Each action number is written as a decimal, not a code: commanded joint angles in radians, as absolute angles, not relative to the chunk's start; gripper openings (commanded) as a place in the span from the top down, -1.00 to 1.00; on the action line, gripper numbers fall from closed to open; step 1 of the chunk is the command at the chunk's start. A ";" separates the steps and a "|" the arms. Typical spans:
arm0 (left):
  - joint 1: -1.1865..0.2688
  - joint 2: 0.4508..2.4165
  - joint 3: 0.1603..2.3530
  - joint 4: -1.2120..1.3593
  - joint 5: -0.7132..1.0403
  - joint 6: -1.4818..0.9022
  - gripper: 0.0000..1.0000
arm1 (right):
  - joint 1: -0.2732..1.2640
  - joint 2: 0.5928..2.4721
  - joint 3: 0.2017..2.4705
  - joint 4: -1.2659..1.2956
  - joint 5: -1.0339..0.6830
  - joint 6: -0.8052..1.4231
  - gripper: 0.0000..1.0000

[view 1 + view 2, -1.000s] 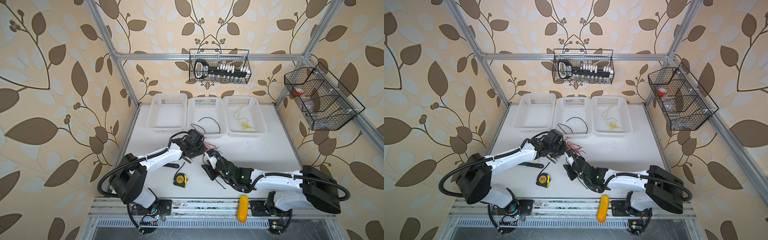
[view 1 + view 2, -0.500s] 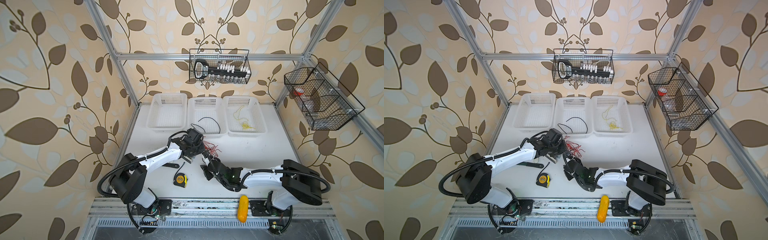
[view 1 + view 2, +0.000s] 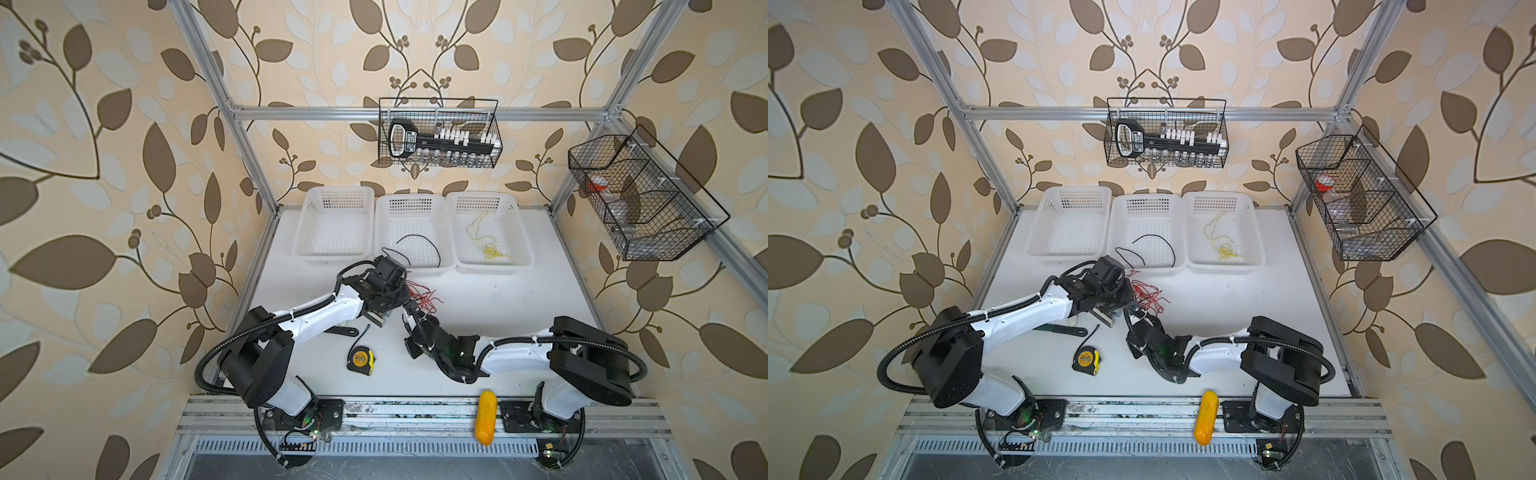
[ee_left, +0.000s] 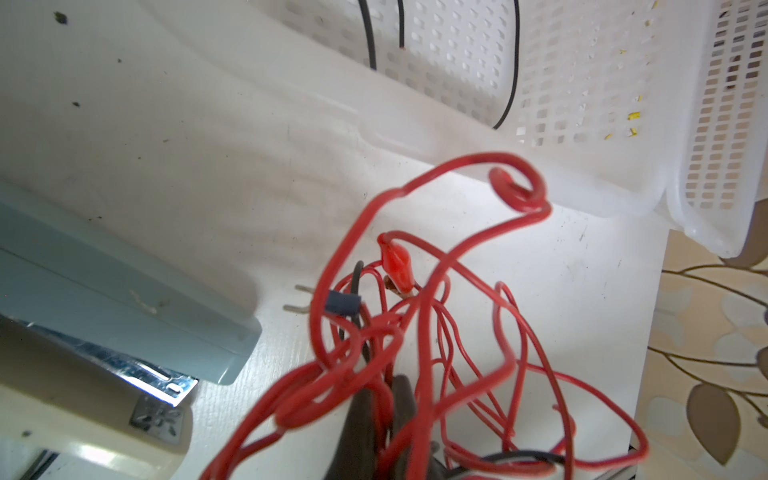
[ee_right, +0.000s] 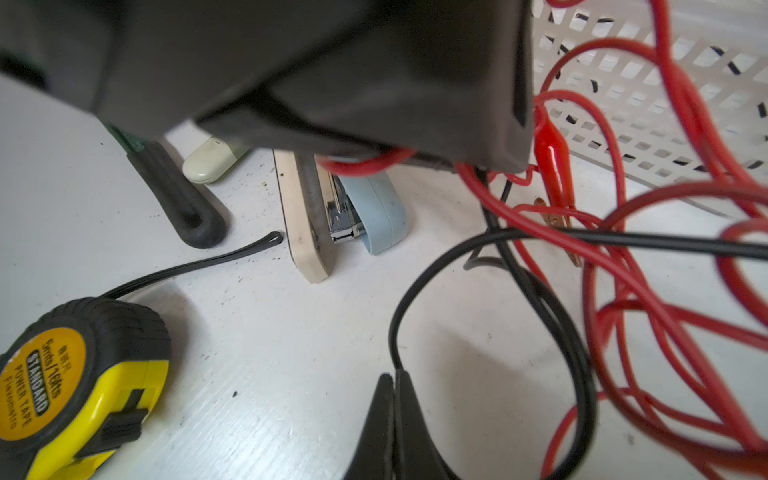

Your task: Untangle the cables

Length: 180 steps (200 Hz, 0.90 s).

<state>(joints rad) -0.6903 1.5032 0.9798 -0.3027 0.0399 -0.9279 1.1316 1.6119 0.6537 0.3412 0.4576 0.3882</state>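
A tangle of red cables [image 3: 423, 296] [image 3: 1149, 294] lies on the white table in front of the middle basket. My left gripper [image 3: 402, 298] is shut on several red strands; in the left wrist view its dark fingers [image 4: 365, 419] pinch them, and a red clip end [image 4: 397, 266] hangs in the tangle. My right gripper [image 3: 409, 311] [image 5: 392, 380] is shut on a thin black cable [image 5: 415, 286] that loops up from its fingertips into the red tangle. Another black cable [image 3: 419, 245] lies in the middle basket [image 3: 411, 199]. A yellow cable [image 3: 487, 246] lies in the right basket [image 3: 482, 195].
A yellow tape measure [image 3: 360, 358] with a black strap lies in front of the arms. A stapler [image 5: 332, 208] and a black-handled tool [image 3: 340, 331] sit under the left arm. An empty left basket [image 3: 336, 192], two wire wall baskets and a yellow object [image 3: 486, 417] on the front rail.
The right arm has folded in to the left toward the tangle, and its gripper has shut on the black cable. The left arm still holds the red cables in place.
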 commanded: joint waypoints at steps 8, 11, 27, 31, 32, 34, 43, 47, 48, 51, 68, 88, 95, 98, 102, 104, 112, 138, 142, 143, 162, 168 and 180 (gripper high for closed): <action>-0.707 1.511 0.998 -0.306 0.078 -0.919 1.00 | 1.118 1.527 0.615 0.367 0.495 0.368 1.00; -0.708 1.511 0.999 -0.306 0.078 -0.919 1.00 | 1.116 1.517 0.607 0.368 0.490 0.367 1.00; -0.705 1.515 0.996 -0.306 0.077 -0.917 1.00 | 1.111 1.462 0.574 0.368 0.463 0.359 1.00; -0.704 1.516 0.996 -0.306 0.076 -0.917 1.00 | 1.111 1.447 0.565 0.369 0.456 0.359 1.00; -0.704 1.516 0.996 -0.307 0.075 -0.917 1.00 | 1.111 1.443 0.564 0.368 0.455 0.359 1.00; -0.704 1.517 0.996 -0.307 0.075 -0.917 1.00 | 1.110 1.436 0.559 0.368 0.452 0.357 1.00; -0.701 1.519 0.994 -0.307 0.074 -0.916 1.00 | 1.108 1.401 0.537 0.372 0.435 0.353 1.00; -0.700 1.520 0.994 -0.307 0.076 -0.916 1.00 | 1.108 1.387 0.531 0.372 0.425 0.350 1.00; -0.700 1.520 0.994 -0.307 0.076 -0.916 1.00 | 1.108 1.383 0.528 0.373 0.424 0.349 1.00; -0.700 1.520 0.994 -0.305 0.076 -0.916 1.00 | 1.106 1.373 0.523 0.372 0.416 0.347 1.00; -0.697 1.522 0.990 -0.295 0.078 -0.917 1.00 | 1.099 1.333 0.513 0.333 0.381 0.339 1.00; -0.695 1.518 0.988 -0.282 0.087 -0.922 1.00 | 1.094 1.306 0.493 0.293 0.370 0.356 0.91; -0.695 1.516 0.988 -0.281 0.088 -0.921 1.00 | 1.086 1.295 0.476 0.294 0.360 0.367 0.82; -0.696 1.516 0.991 -0.281 0.088 -0.920 1.00 | 1.081 1.292 0.468 0.294 0.355 0.372 0.78; -0.696 1.515 0.991 -0.282 0.089 -0.920 1.00 | 1.074 1.287 0.457 0.300 0.343 0.378 0.73; -0.695 1.514 0.992 -0.283 0.088 -0.920 1.00 | 1.071 1.284 0.451 0.302 0.338 0.382 0.71; -0.694 1.511 0.994 -0.284 0.090 -0.919 1.00 | 1.057 1.274 0.427 0.313 0.319 0.396 0.62; -0.688 1.508 0.998 -0.285 0.092 -0.917 1.00 | 1.048 1.248 0.354 0.349 0.286 0.408 0.48; -0.688 1.509 0.999 -0.286 0.091 -0.918 1.00 | 1.048 1.245 0.345 0.354 0.279 0.408 0.46; -0.689 1.508 0.999 -0.285 0.091 -0.918 1.00 | 1.049 1.244 0.342 0.356 0.277 0.408 0.45; -0.686 1.511 0.999 -0.283 0.095 -0.922 1.00 | 1.048 1.236 0.298 0.390 0.255 0.421 0.40; -0.686 1.511 0.999 -0.283 0.098 -0.923 1.00 | 1.049 1.236 0.284 0.406 0.251 0.426 0.38; -0.686 1.511 0.999 -0.281 0.101 -0.923 1.00 | 1.048 1.242 0.267 0.428 0.247 0.427 0.38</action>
<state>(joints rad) -0.6922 1.5311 0.9794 -0.3023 0.0792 -0.9237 1.0508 1.2514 0.3023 0.3607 0.2832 0.4088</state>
